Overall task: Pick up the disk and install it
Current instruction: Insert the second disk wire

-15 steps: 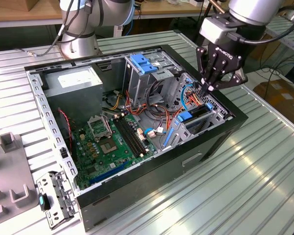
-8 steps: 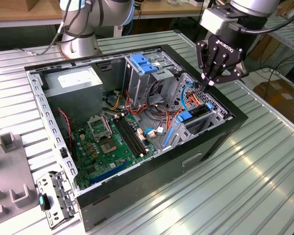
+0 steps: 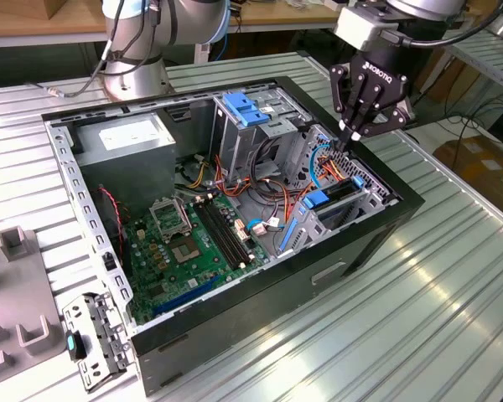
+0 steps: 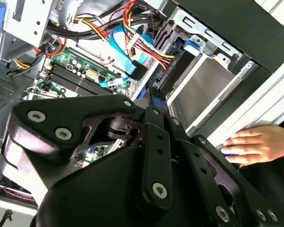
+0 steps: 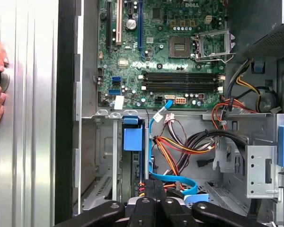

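slatted bench [image 3: 453, 310]; end effector [image 3: 352, 138] over case edge [image 3: 394, 188].

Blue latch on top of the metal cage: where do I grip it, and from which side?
Likely pinch the blue latch across its two long edges, coming straight down from above. It lies flat on top of the metal cage, with open air over it.

The hand [image 3: 352, 134] is black. Below it the case [image 3: 377, 226] is black too, with a green board [image 3: 180, 251] inside, blue latches [image 3: 245, 107], and red, yellow and orange wires [image 3: 272, 188]. The table [image 3: 436, 318] is ribbed silver. A grey box [image 3: 130, 146] carries a white sticker.
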